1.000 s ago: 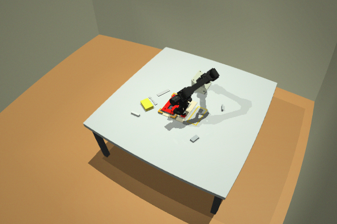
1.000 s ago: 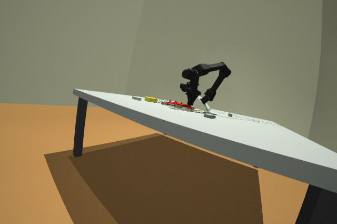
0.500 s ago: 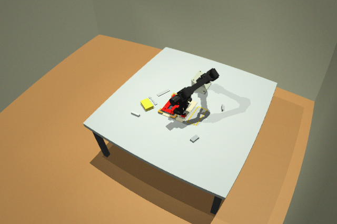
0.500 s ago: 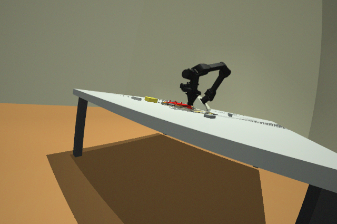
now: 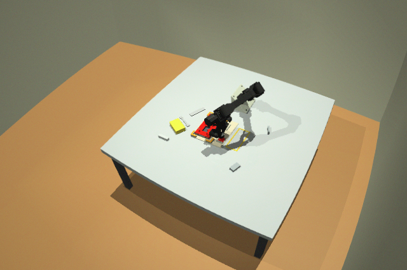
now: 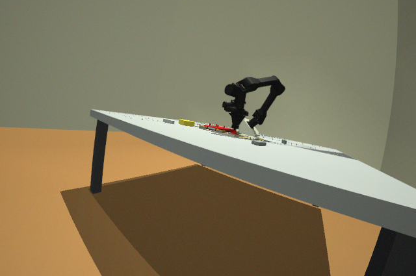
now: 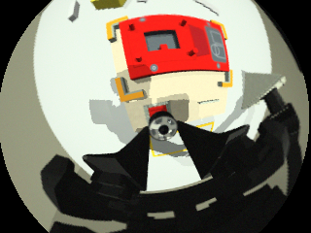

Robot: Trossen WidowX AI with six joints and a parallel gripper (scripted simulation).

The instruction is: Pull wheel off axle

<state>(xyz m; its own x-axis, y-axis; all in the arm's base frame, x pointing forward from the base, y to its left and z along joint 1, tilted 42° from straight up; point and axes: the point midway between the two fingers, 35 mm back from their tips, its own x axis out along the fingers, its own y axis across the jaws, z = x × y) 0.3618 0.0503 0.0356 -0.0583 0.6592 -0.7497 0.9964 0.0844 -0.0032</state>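
My gripper points down at the near end of the cream board and is shut on the wheel. The wheel is small and dark with a grey spoked face, and sits between the fingertips in the wrist view. A small red block is just beside and below it. The fingers and wheel hide the axle, so I cannot tell whether the wheel is still on it. The marked area is a yellow outline on the table, right beside the board. The top and exterior views do not show the wheel clearly.
A red plate with pegs lies on the cream board, with orange corner pieces around it. A yellow block stands beyond it. Small grey blocks, one of them nearer the table edge, lie around.
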